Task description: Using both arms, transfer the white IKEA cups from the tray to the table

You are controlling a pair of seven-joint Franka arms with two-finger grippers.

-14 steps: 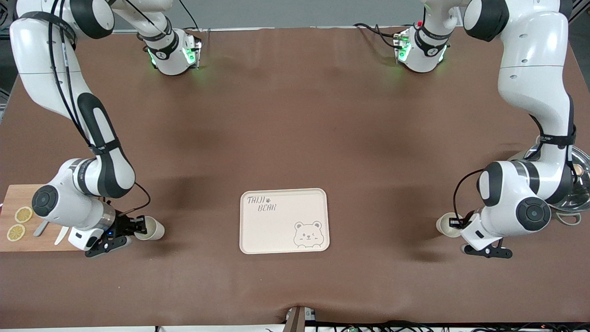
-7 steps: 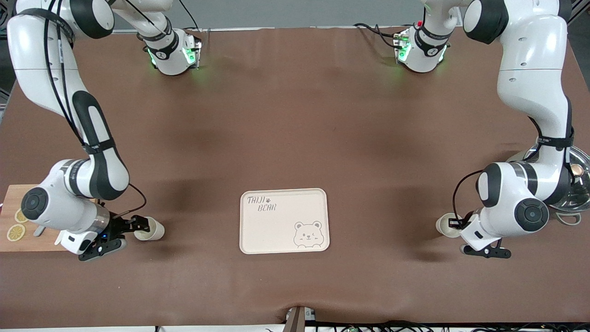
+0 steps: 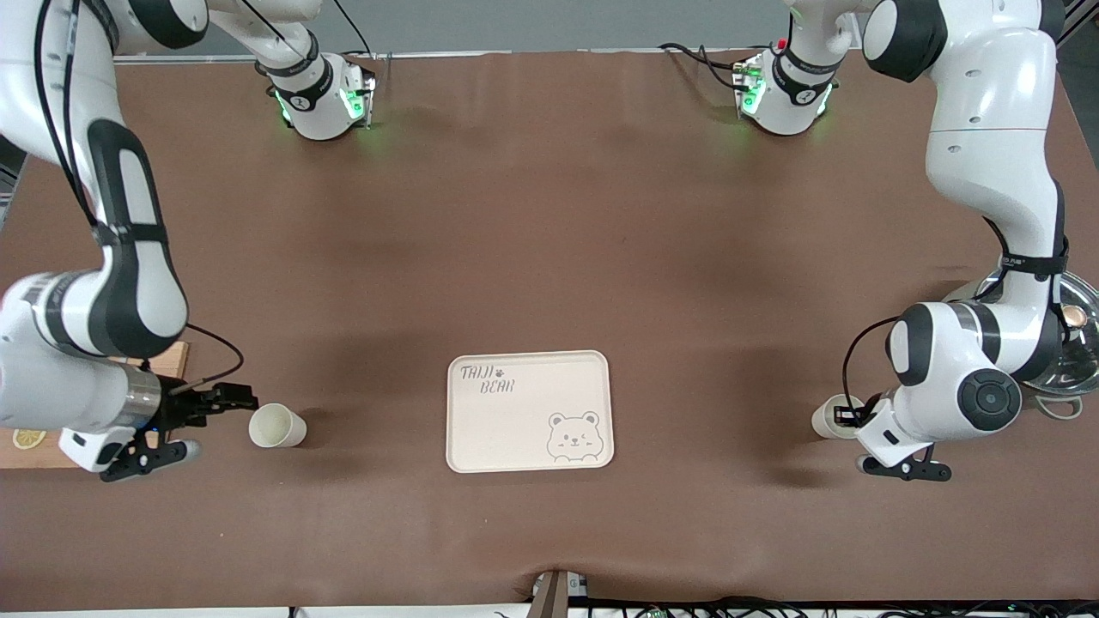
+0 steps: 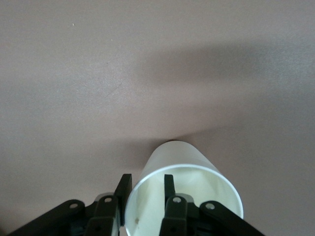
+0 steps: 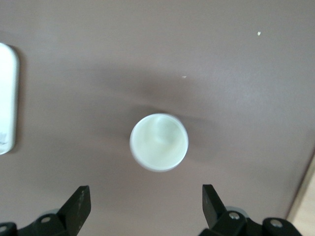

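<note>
One white cup [image 3: 276,426] stands upright on the brown table, toward the right arm's end from the tray. My right gripper [image 3: 210,422] is open and empty well above it; in the right wrist view the cup [image 5: 158,141] stands clear of the gripper [image 5: 145,196]. The other white cup [image 3: 827,418] is toward the left arm's end from the tray. My left gripper [image 3: 848,422] is at its rim. In the left wrist view, one finger of the gripper [image 4: 146,184] is inside the cup [image 4: 172,157] and one outside, with a gap to the wall.
The cream bear-print tray [image 3: 481,429] lies between the two cups, and its edge shows in the right wrist view [image 5: 6,98]. A wooden board with lemon slices [image 3: 26,439] lies at the right arm's end. A metal pot [image 3: 1077,343] stands at the left arm's end.
My right gripper let go of its cup and rose almost straight up, leaving the cup standing. The left arm and its cup have hardly moved.
</note>
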